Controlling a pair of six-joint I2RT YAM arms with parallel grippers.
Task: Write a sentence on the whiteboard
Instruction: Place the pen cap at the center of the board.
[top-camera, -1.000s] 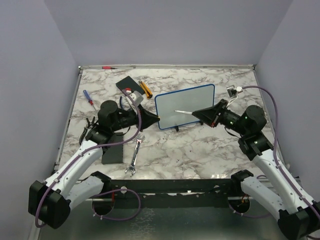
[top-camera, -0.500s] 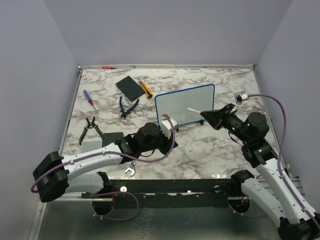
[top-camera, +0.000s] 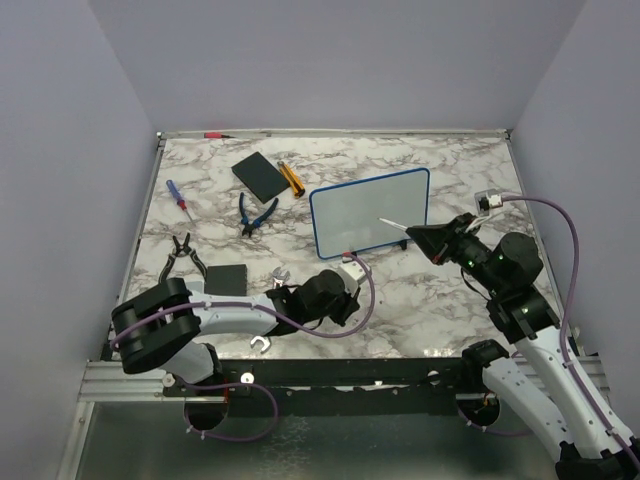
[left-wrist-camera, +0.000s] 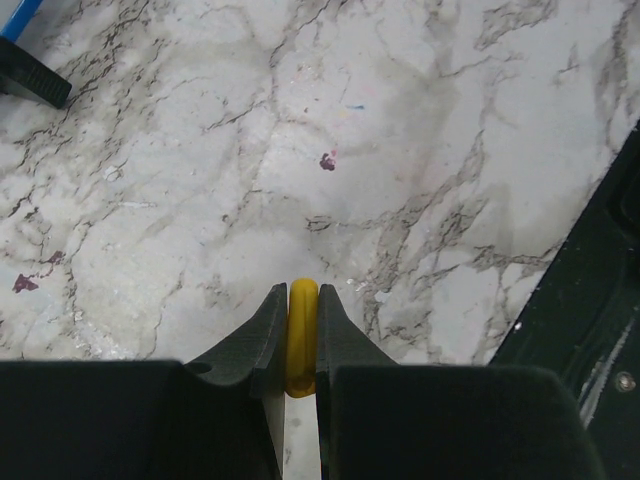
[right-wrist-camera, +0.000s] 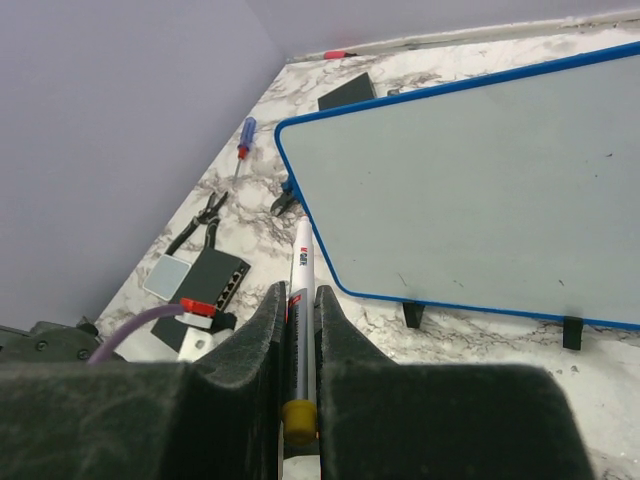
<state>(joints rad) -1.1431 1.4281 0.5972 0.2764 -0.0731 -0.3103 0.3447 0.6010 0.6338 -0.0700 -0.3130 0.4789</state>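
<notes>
The whiteboard (top-camera: 370, 210) stands tilted on black feet at mid-table, its blue frame in the upper right of the right wrist view (right-wrist-camera: 480, 180). The sentence does not show on its face; only tiny specks are visible. My right gripper (top-camera: 422, 236) is shut on a white marker (right-wrist-camera: 304, 262) with a yellow end, its tip (top-camera: 385, 222) in front of the board's right half. My left gripper (top-camera: 346, 280) hangs low over the marble just in front of the board, shut on a small yellow cap (left-wrist-camera: 301, 335). One board foot (left-wrist-camera: 30, 80) shows at the left wrist view's top left.
Left of the board lie a black pad (top-camera: 260, 175), an orange tool (top-camera: 290, 178), blue-handled pliers (top-camera: 257, 213), a screwdriver (top-camera: 178, 198), black pliers (top-camera: 185, 255) and a black box (top-camera: 228, 278). A wrench (top-camera: 263, 345) lies partly under the left arm.
My left arm has swung from the board's left edge down and right, to the table in front of the board. My right gripper has drawn back rightward with the marker.
</notes>
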